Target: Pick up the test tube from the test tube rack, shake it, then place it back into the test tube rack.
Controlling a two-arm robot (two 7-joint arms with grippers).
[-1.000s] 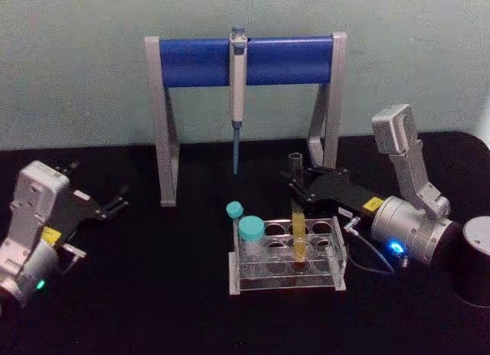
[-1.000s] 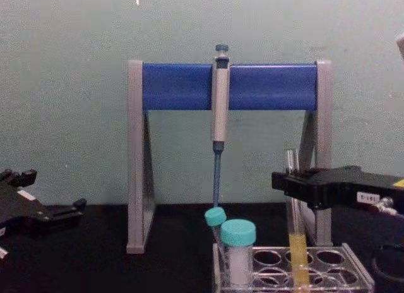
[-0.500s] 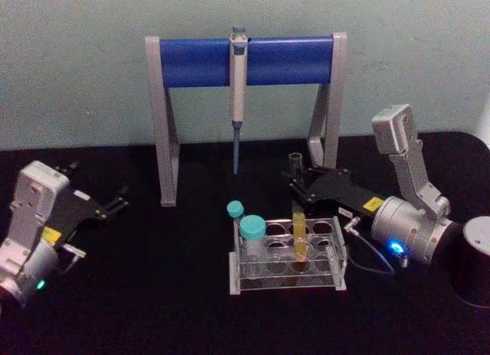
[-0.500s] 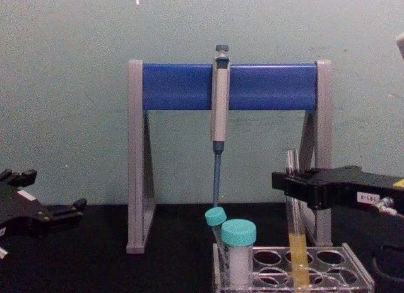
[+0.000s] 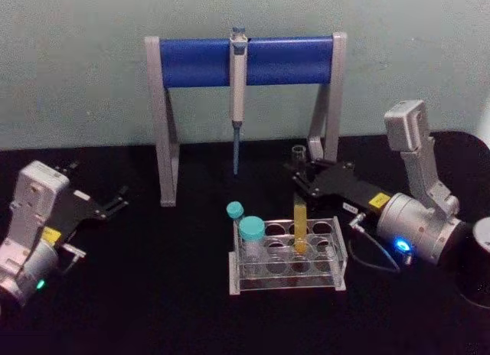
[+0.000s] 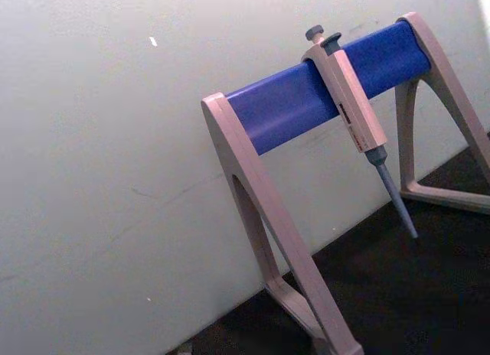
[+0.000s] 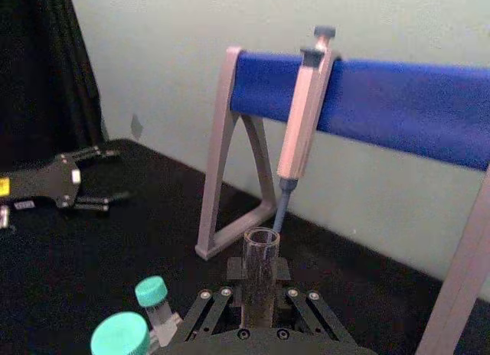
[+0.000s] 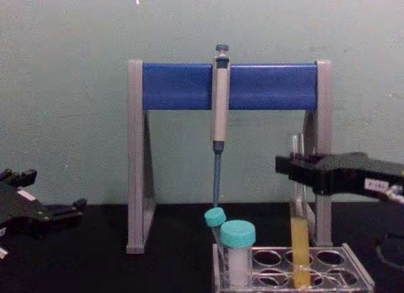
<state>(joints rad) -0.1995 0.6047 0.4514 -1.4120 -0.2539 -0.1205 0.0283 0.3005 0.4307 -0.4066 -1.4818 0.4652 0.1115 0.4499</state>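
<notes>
The test tube (image 5: 299, 225) is a slim clear glass tube with yellow liquid in its lower part. It stands upright with its bottom end still inside a hole of the clear test tube rack (image 5: 337, 283). My right gripper (image 5: 301, 177) is shut on the tube's upper part, reaching in from the right. From the side, the right gripper (image 8: 297, 170) holds the test tube (image 8: 300, 242) partly inside the test tube rack (image 8: 356, 268). The right wrist view has the test tube (image 7: 260, 271) upright between the fingers. My left gripper (image 5: 116, 200) rests open at the far left.
A grey-and-blue pipette stand (image 5: 199, 62) spans the back, with a pipette (image 5: 238, 79) hanging on it. Two teal-capped vials (image 5: 251, 234) stand in the rack's left side. A dark cylinder (image 5: 481, 255) sits at the right edge, and a cable (image 5: 375, 252) loops by the rack.
My right gripper has risen a little with the test tube, so the yellow liquid sits higher in the rack. The left arm has not moved.
</notes>
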